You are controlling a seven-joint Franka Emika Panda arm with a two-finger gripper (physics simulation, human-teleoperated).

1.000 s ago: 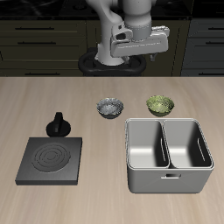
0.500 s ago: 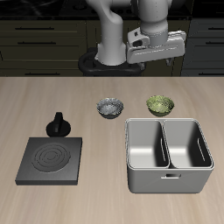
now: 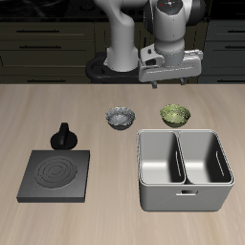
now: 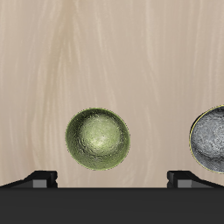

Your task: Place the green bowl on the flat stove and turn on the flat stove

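Olive-green and speckled inside, the green bowl sits upright on the wooden table, just behind the back rim of the grey two-compartment caddy and apart from it by a thin strip of wood. Beside it, at the same depth, stands the grey-white patterned bowl, the two near each other but not touching. The gripper hangs in the air above the table, roughly over the green bowl, with nothing between its fingers; in the wrist view the two fingertips stand wide apart, so the jaws look open, though only their ends show. The flat stove, a dark square plate with concentric rings, lies well apart from both bowls, nearer the front edge, with its black knob just behind it.
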